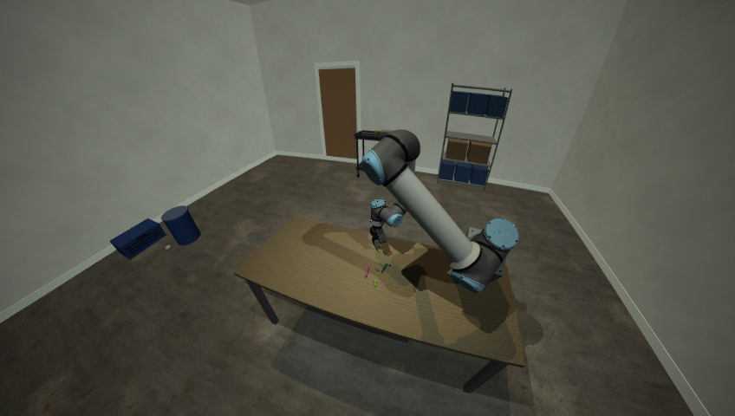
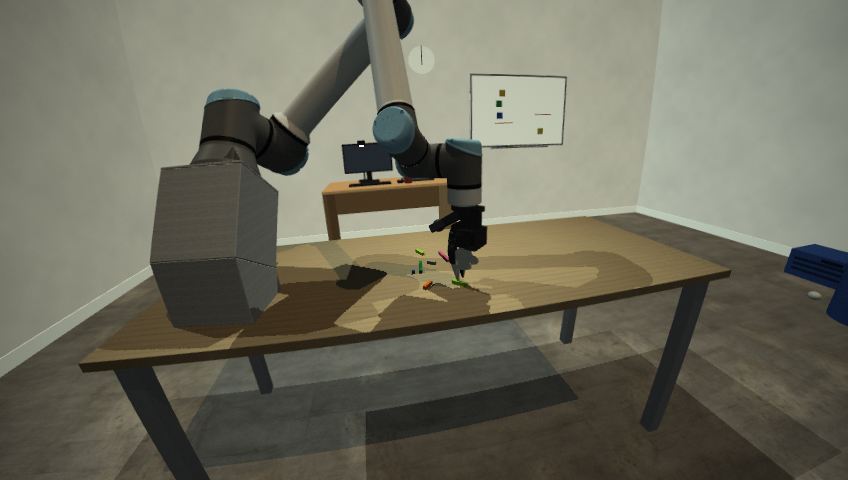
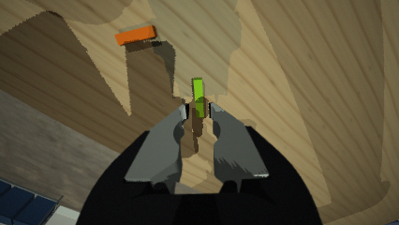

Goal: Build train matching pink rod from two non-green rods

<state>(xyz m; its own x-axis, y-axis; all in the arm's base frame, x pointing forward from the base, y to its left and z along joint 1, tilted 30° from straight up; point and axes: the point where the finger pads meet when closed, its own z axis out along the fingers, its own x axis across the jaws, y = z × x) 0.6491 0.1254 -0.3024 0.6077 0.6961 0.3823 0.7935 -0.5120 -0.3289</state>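
Note:
A lime rod (image 3: 198, 96) lies flat on the table, and its near end sits between my fingertips. My gripper (image 3: 199, 104) is low over it, with the fingers set narrow and a small gap on each side of the rod, so it is not clamped. The same rod (image 2: 459, 283) shows at the gripper's tips (image 2: 457, 274) in the exterior view. An orange rod (image 3: 136, 35) lies apart to the left; it also shows in the exterior view (image 2: 427, 284). The pink rod (image 2: 443, 256) lies behind the gripper.
A second lime rod (image 2: 419, 251), a green rod (image 2: 420, 265), a small grey rod (image 2: 430, 262) and a blue piece (image 2: 412, 271) lie in a loose cluster behind the orange rod. The arm's grey base block (image 2: 214, 243) stands on the table's left part.

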